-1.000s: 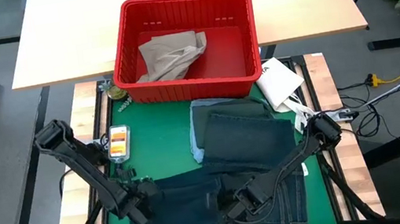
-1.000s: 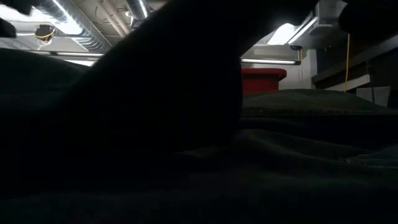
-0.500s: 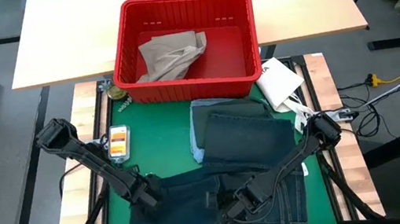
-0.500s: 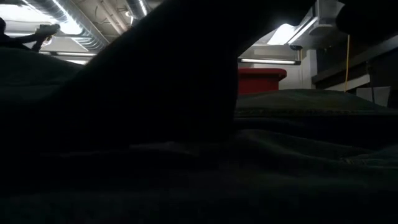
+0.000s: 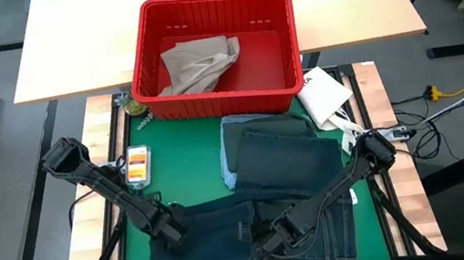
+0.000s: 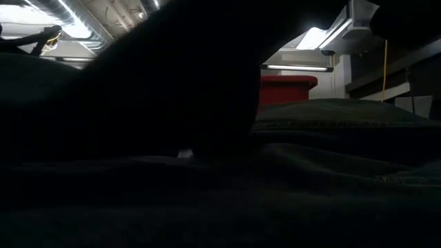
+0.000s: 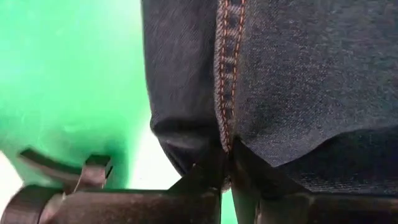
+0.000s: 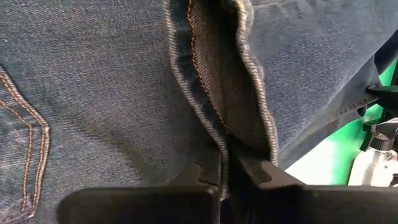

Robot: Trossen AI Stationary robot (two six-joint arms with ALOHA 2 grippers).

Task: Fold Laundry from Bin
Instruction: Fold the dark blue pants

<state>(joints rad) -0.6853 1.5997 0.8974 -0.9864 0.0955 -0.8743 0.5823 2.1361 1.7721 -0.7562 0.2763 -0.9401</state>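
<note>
Dark blue jeans [image 5: 248, 234] lie spread across the near part of the green mat [image 5: 187, 169]. My left gripper [image 5: 173, 226] is shut on their left end, and my right gripper [image 5: 266, 235] is shut on them near the middle. A folded dark blue garment [image 5: 292, 158] lies on a light blue one [image 5: 228, 154] behind the jeans. The red bin [image 5: 148, 59] stands at the far side with tan trousers [image 5: 199, 66] resting on its bottom. The low view is mostly blocked by dark cloth. My left gripper pinches the jeans' orange-stitched seam [image 7: 225, 134] between its two fingers, at the rounded left end of the cloth. The fingers come down slanting from the table's left. The cloth lies on the mat. My right gripper pinches a raised fold of a hemmed denim edge [image 8: 214, 130] between its two fingers, with several layers in the pinch. The fingers slant down from the table's right. The rest of the jeans lies flat on the mat.
A white flat packet [image 5: 323, 93] lies right of the bin. A small orange and white object [image 5: 137, 165] sits on the mat's left side. A spray bottle [image 8: 373, 158] shows past the jeans in the right wrist view. Bare green mat lies left of the folded garments.
My left gripper has moved a little toward the table's right and far side, from beside the jeans' left end onto that end, where it now grips the seam. The right arm and the jeans have kept still.
</note>
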